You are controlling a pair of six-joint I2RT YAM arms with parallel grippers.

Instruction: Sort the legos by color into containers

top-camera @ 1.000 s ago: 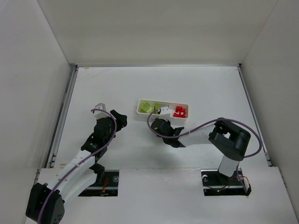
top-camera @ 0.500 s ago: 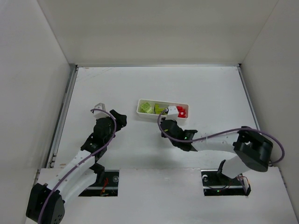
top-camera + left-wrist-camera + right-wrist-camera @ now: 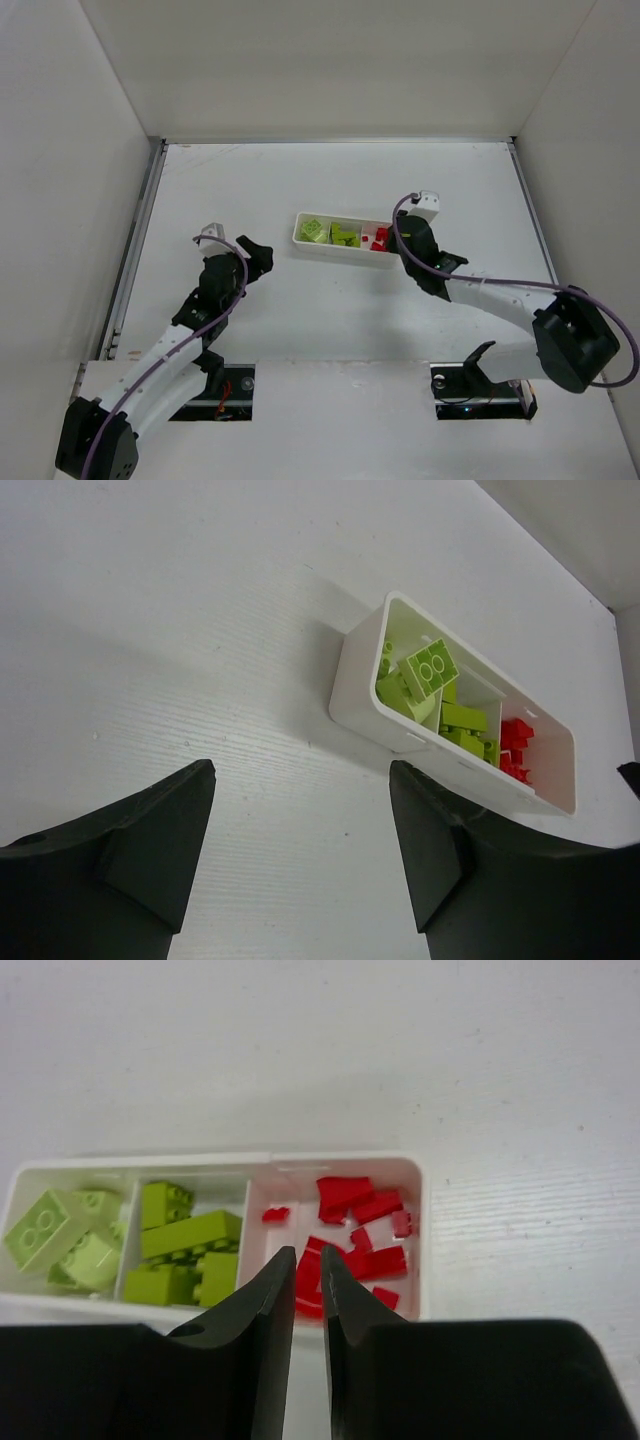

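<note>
Right wrist view: small red plastic bricks [image 3: 352, 1228] and lime-green bricks [image 3: 186, 1242] lie sorted in the long white plastic tray [image 3: 418, 1222], none visibly loose; right gripper [image 3: 307, 1290] nearly closed and empty, left gripper [image 3: 300, 820] spread, empty.

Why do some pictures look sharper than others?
Top external: even light, soft shadows, tray small but crisp. Left wrist: the dark fingers are blurred up close, the green bricks sharp. Right wrist: the fingers are soft, the red bricks clear.

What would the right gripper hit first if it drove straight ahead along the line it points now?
Most likely the small red plastic bricks in the end compartment of the long shallow white plastic tray. The right gripper, jaws nearly closed, points into that compartment; depth is unclear, so the near rim might come first.
</note>
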